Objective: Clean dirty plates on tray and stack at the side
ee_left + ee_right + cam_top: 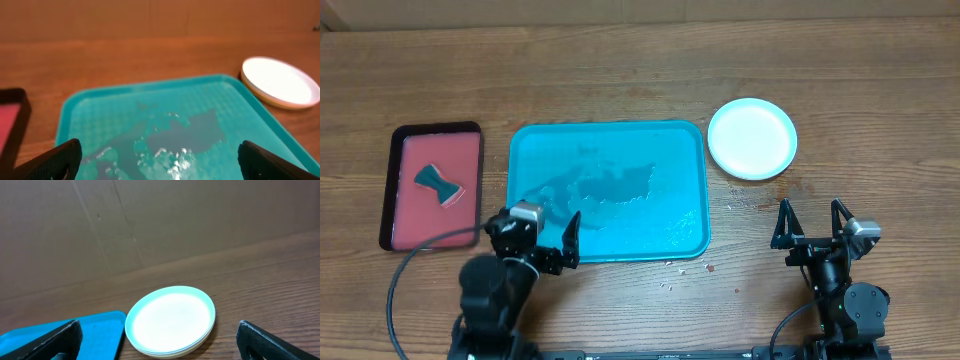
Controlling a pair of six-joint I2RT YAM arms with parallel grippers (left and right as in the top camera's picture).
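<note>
Both arms have their jaws released and grasping nothing: the left arm holds its jaws spread over the near rim of the tray, and the right arm holds its own above bare desk. The plates sit in one stack on the desk, ahead of the right jaws and a little to their left. From the left jaws they lie well off to the right and ahead, past the tray's far right corner, so the right arm is clearly the nearer one. Being round, the plates have no long axis; they lie flat, hollow side up, with a white face on top and a yellowish rim showing beneath in the wrist views. How many are stacked I cannot count for sure. The tray's long axis runs crosswise to both jaws, and it carries no plates, only a puddle of water. By my reading the stacking is done, or nearly so.
</note>
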